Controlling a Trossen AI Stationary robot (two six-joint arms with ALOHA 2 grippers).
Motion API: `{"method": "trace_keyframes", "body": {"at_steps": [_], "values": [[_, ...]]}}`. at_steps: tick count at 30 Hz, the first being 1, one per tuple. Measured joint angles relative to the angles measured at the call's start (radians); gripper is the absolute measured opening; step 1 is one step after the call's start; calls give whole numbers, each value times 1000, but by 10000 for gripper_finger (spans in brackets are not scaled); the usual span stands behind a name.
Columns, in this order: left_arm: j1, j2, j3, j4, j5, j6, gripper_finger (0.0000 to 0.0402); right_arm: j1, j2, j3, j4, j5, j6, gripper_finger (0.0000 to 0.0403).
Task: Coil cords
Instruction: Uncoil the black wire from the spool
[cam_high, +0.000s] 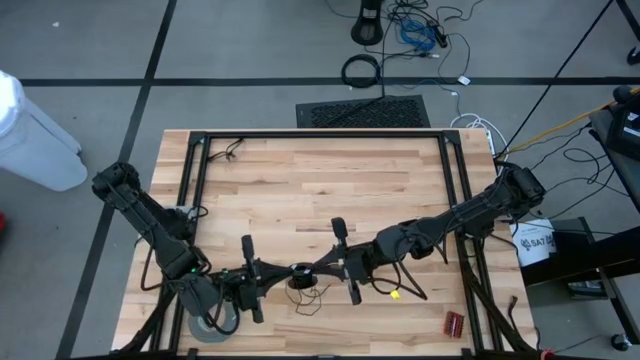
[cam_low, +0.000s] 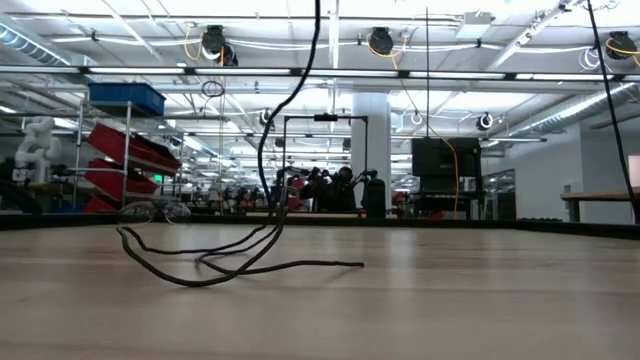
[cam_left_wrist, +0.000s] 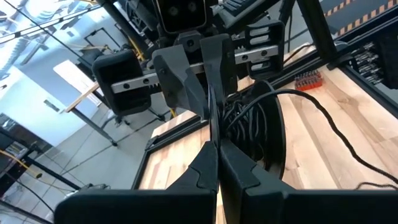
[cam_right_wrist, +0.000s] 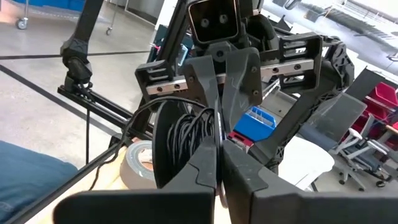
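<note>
Both grippers, left (cam_high: 272, 273) and right (cam_high: 322, 268), pinched the coiled cords (cam_high: 301, 275) between them at the table's (cam_high: 300, 190) six o'clock; unequal pull might have unwound loops.

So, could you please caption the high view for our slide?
Both end effectors, left and right, meet at the cord spool above the table.

The thin wire (cam_low: 240, 262) runs up and out of the low view's top edge, so where it goes cannot be seen there. In the high view, the black disc (cam_high: 301, 273) is partly covered by the left gripper (cam_high: 283, 273) and the right gripper (cam_high: 318, 271). The tape roll (cam_high: 212, 325) is half hidden under the left arm. The people far behind the table (cam_low: 400, 300) are blurred.
</note>
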Motion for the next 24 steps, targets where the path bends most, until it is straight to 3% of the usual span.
{"method": "trace_keyframes", "body": {"at_steps": [8, 12, 18, 24], "values": [[-2, 0, 0, 8, -1, 102, 58, 0, -4, 0, -1, 20, 21, 1], [-4, 0, 0, 33, -42, 166, 94, 4, -27, 0, -19, 87, 50, 0], [-39, -4, 0, 172, -205, 288, 115, 2, -88, 0, -57, 131, 81, 0], [-84, -14, 0, 380, -239, 276, 116, 3, -153, 0, -144, 159, 148, 0]]}}
